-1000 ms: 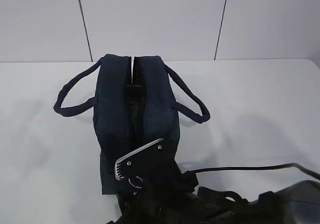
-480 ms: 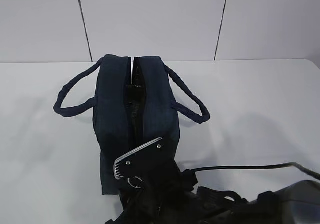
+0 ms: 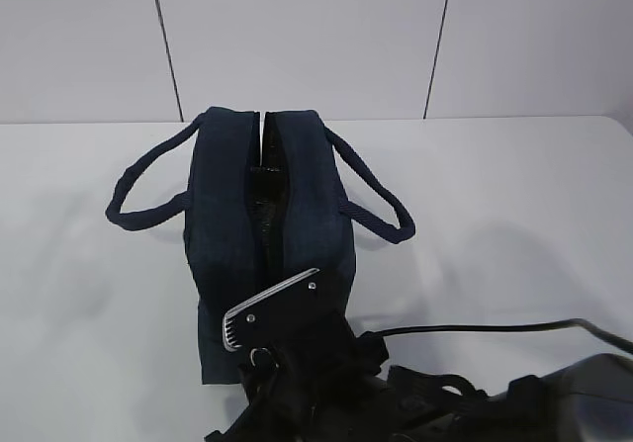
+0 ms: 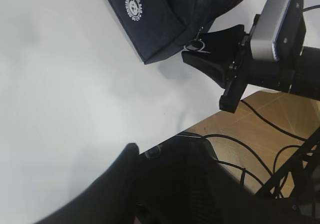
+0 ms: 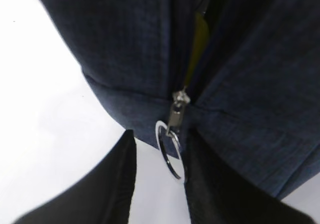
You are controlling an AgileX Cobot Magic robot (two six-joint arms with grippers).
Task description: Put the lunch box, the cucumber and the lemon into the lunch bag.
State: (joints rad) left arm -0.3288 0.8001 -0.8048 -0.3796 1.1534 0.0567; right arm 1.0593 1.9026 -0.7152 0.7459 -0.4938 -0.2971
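Far left, off the bag: left pincer (image 4: pixel 162 151), black fingers apart over the near edge of the white table (image 3: pixel 514 224), nothing between them.

Next, lying out flat to the left: one dark loop handle (image 3: pixel 138 190).

Mid-table: boxy dark navy fabric lunch bag (image 3: pixel 232 224), upright, end-on to the exterior view, small round white logo (image 4: pixel 134 6) on its side. Top zip parted in a narrow slit along the length. Inside the slit a yellow-green sliver; cannot tell what.

At the bag's near end: metal ring pull (image 5: pixel 170 151) hanging from the slider. Right pincer (image 5: pixel 161 139) astride it, one black finger each side, not clamped; a strip of table visible between the ring and the left finger.

Right of the bag: second loop handle (image 3: pixel 381 205), also splayed out.
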